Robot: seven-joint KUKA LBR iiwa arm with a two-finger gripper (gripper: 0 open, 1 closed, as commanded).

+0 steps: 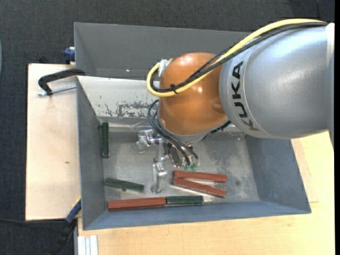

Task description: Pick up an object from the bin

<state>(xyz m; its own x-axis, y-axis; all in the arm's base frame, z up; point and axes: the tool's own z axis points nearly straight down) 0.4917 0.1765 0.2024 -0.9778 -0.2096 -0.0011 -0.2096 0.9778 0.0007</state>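
My gripper (171,169) hangs under the orange cover over the middle of the bin floor, open, with nothing between its fingers. One metal fingertip (158,178) reaches down toward the front. Two red-brown sticks (199,181) lie side by side just right of the gripper, their left ends close to it. The small green bits at the upper stick's left end are fittings on my gripper's black hoses. A long red-brown stick (136,203) lies along the front wall, end to end with a dark green stick (184,200).
Another dark green stick (124,185) lies at the front left. A third dark green stick (104,139) stands along the left wall. The arm and its cover hide the bin's back right part.
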